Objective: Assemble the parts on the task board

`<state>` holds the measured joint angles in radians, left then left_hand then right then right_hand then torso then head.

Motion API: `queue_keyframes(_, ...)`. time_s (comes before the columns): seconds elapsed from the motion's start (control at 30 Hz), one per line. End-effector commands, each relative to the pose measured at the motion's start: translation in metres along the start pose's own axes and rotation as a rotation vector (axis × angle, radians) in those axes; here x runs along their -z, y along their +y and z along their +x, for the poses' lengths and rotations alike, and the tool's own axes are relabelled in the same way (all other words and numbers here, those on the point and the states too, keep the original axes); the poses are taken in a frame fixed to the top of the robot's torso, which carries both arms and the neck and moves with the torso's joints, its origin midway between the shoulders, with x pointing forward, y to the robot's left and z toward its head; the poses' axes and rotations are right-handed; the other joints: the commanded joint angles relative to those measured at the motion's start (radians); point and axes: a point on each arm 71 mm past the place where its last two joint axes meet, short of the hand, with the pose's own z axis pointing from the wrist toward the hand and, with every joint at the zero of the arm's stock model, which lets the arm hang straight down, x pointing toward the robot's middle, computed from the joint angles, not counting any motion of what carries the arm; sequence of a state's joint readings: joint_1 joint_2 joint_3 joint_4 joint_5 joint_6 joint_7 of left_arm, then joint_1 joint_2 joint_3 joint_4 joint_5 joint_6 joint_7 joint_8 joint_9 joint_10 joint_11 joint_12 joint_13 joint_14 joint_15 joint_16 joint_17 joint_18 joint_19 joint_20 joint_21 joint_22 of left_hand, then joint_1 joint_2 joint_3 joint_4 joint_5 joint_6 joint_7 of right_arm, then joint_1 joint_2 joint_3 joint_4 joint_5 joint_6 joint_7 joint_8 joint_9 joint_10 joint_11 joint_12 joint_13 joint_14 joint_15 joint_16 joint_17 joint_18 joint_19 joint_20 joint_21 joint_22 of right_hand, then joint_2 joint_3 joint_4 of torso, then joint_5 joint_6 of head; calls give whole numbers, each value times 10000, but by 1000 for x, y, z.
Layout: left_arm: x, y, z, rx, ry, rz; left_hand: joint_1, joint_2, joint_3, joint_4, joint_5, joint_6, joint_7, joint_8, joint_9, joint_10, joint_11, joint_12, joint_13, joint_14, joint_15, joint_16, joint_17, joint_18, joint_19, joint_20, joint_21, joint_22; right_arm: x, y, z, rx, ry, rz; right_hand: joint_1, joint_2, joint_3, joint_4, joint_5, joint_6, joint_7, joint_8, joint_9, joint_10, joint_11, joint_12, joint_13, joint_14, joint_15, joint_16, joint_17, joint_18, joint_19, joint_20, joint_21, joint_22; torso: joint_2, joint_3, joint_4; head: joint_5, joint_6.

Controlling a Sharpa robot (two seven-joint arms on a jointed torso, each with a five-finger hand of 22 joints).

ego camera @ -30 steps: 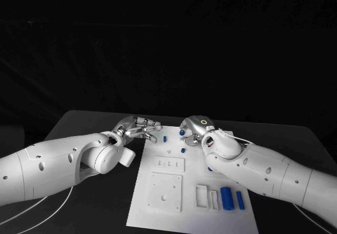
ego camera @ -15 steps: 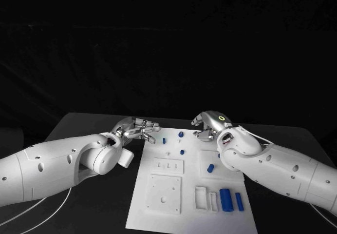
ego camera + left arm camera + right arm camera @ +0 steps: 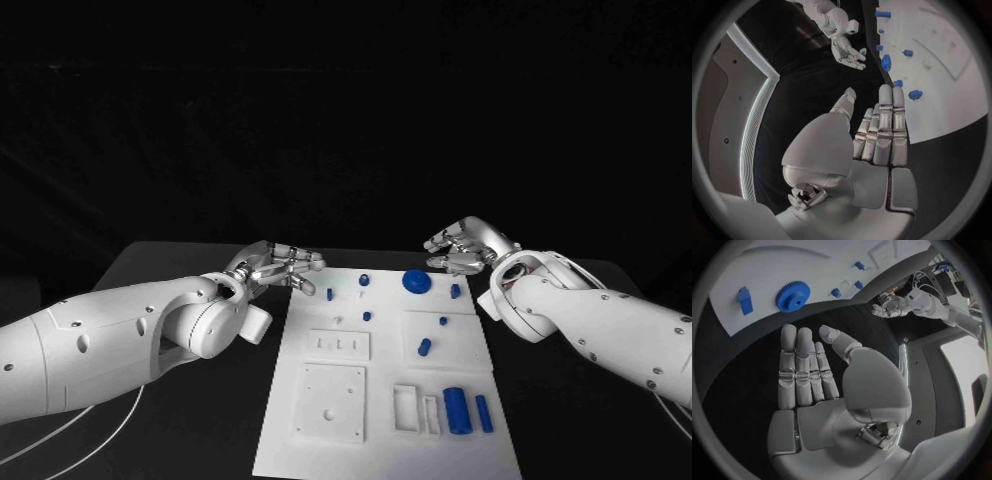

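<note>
Lying in the middle of the black table [image 3: 173, 260], the white task board [image 3: 378, 420] carries several small blue parts. A round blue gear [image 3: 417, 281] sits near the far edge of the board, and the right wrist view shows its toothed rim clearly. Just beside the gear, toward the board's right edge, stands a small blue block [image 3: 456, 291]. Three small blue pegs [image 3: 361, 279] are spread over the far left part of the board, and one short blue cylinder [image 3: 424, 346] lies near the centre. At the near right corner two longer blue bars [image 3: 460, 408] lie side by side, next to some white rectangular frames [image 3: 408, 405]. The left hand [image 3: 277, 264] is beside the far left corner of the board; its fingers are straight and apart from the thumb, and it holds nothing. The right hand [image 3: 470, 246] hovers beyond the far right corner of the board, near the gear but not touching it. In its own wrist view its fingers [image 3: 798, 365] are stretched flat, the palm is bare, and nothing is grasped.
</note>
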<state>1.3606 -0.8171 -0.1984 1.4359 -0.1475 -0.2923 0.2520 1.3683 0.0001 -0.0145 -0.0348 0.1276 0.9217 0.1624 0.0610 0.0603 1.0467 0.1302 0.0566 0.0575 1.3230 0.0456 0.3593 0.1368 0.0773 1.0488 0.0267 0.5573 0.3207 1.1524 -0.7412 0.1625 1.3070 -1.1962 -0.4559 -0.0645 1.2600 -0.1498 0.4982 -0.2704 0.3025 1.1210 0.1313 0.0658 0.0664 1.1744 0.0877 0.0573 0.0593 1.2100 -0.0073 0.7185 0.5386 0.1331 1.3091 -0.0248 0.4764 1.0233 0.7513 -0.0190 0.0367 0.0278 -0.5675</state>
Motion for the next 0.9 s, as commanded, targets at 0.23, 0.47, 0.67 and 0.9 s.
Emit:
queue_keyframes(0.23,-1,-1,0,14,139,60,-50,-62,57,-3,-60,-16,-9,14,4,-75,2,36,14,-69,0,5,-17,115,-63,20,37,-25,-1,-15,-2,-269,856,34,-311,379,-1004,-68,816,563,-420,-16,140,2371,-854,37,317,2359,-723,1274,588,-238,1751,-748,3788,2230,-24,79,-56,2,36)
queue_keyframes(0.47,-1,0,1,24,208,14,-45,-68,61,-2,-62,-21,-8,15,4,-96,8,35,14,-75,5,-2,-21,114,-67,23,29,-34,-4,-15,2,1172,962,321,-889,277,-1358,64,2030,273,-396,-26,99,2270,-825,34,514,2447,-743,1559,666,-258,2095,-826,4277,2498,2,70,-37,-24,75)
queue_keyframes(0.67,-2,0,3,39,291,-21,-45,-68,61,-2,-62,-22,-8,15,4,-97,8,35,14,-75,5,-2,-21,114,-67,23,29,-34,-9,-9,10,2625,1128,250,-1001,50,-1156,-11,1501,-289,-174,-36,-5,927,-355,13,30,2409,-456,1777,487,-32,2164,-554,3908,2245,23,51,-29,-56,71)
queue_keyframes(0.9,-2,0,5,51,374,-32,-46,-72,65,4,-62,-26,-3,14,3,-126,14,35,14,-78,8,-4,-22,116,-68,26,28,-39,-13,-1,20,3944,1389,199,-370,-122,-2317,489,703,-1806,-368,-41,-44,1089,-469,20,93,2343,-496,2052,67,19,2162,-533,3973,1897,65,55,31,-97,76)
